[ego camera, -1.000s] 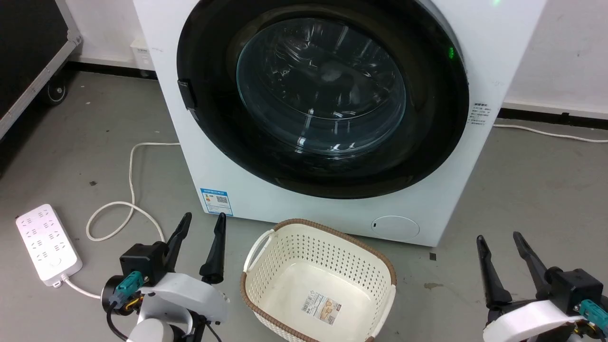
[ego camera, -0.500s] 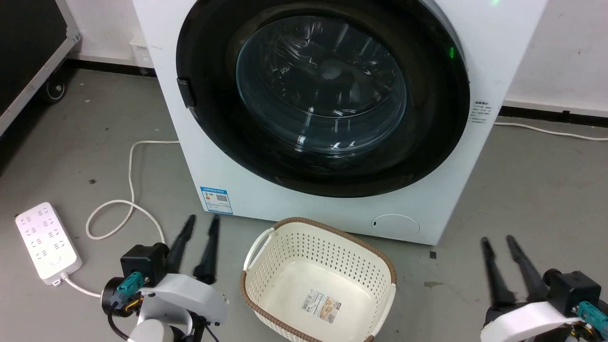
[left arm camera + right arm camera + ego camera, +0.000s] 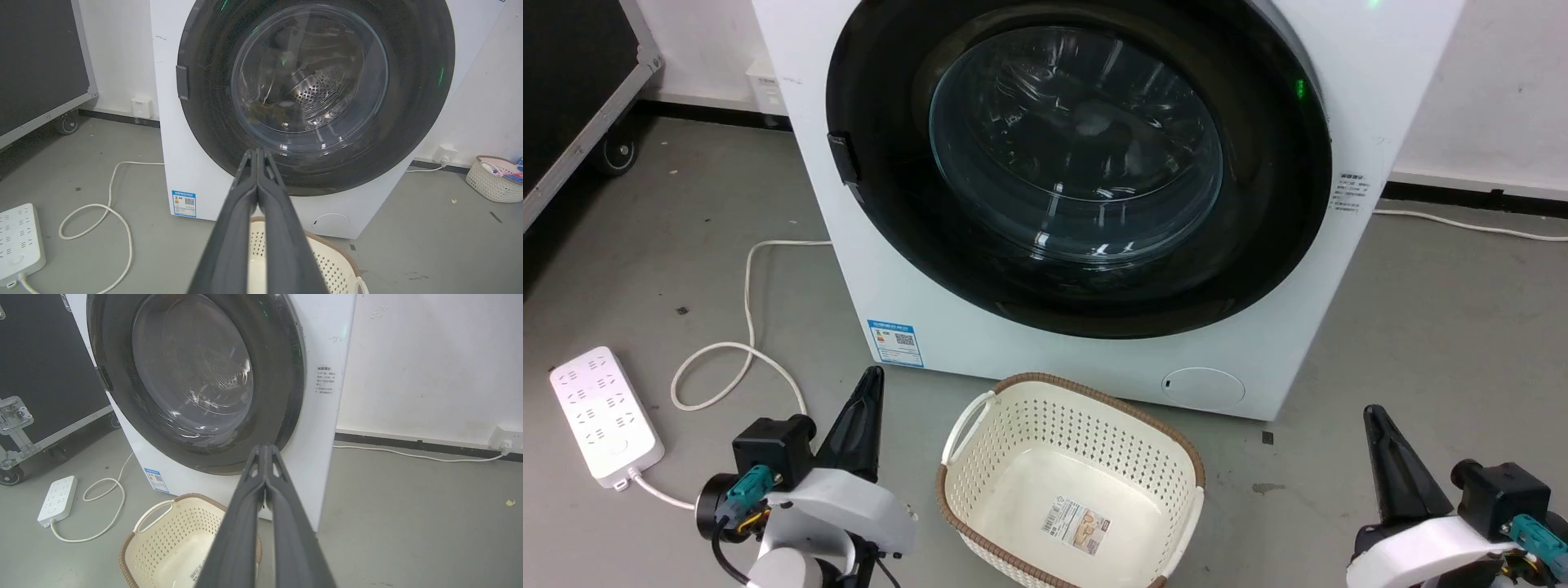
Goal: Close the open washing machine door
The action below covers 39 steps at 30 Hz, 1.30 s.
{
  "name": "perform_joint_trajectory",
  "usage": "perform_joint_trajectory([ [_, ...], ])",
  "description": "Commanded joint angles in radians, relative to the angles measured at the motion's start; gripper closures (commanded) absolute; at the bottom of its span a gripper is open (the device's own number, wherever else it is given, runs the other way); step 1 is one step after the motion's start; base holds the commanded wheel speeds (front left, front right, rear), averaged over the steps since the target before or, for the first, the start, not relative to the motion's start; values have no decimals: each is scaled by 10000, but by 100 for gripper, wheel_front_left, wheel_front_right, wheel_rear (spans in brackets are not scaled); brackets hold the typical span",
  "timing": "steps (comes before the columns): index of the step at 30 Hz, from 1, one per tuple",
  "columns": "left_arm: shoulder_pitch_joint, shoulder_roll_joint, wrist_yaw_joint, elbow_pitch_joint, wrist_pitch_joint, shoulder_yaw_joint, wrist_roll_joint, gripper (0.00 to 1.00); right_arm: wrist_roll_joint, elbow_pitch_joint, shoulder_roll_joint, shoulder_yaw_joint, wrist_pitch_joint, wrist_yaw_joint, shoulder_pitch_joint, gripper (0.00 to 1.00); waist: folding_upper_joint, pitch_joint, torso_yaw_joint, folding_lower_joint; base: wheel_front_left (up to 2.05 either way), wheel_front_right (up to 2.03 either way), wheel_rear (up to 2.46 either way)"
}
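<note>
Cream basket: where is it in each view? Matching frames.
Head view: basket bottom centre, before the washing machine.
Left wrist view: bottom edge, behind left gripper.
Right wrist view: lower left, partly behind right gripper.
Shared landmark: blue label on the machine's front.

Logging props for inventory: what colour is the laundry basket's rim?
The basket rim is brown, above cream perforated walls; the head view shows it best.

A cream basket (image 3: 1086,433) stood on the grey floor (image 3: 1421,327); a power strip (image 3: 603,416) and looped cord (image 3: 747,310) lay to its left.
</note>
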Motion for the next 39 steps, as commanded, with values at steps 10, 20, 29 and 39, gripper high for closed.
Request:
perform_joint_trajectory([
  [10,293,-65,131,-320,198,142,380,100,-123,-212,4,97,179,-1,40,100,-1,16,15,0,0,0,0],
  [20,436,-120,208,-550,343,229,628,100,-208,-337,5,164,328,-2,56,100,-1,30,29,0,0,0,0],
  [29,551,-164,270,-734,460,299,828,100,-276,-438,7,217,448,-2,70,100,-1,41,40,0,0,0,0],
  [39,693,-218,347,-963,605,386,1077,100,-361,-563,8,284,597,-3,86,100,-1,55,54,0,0,0,0],
])
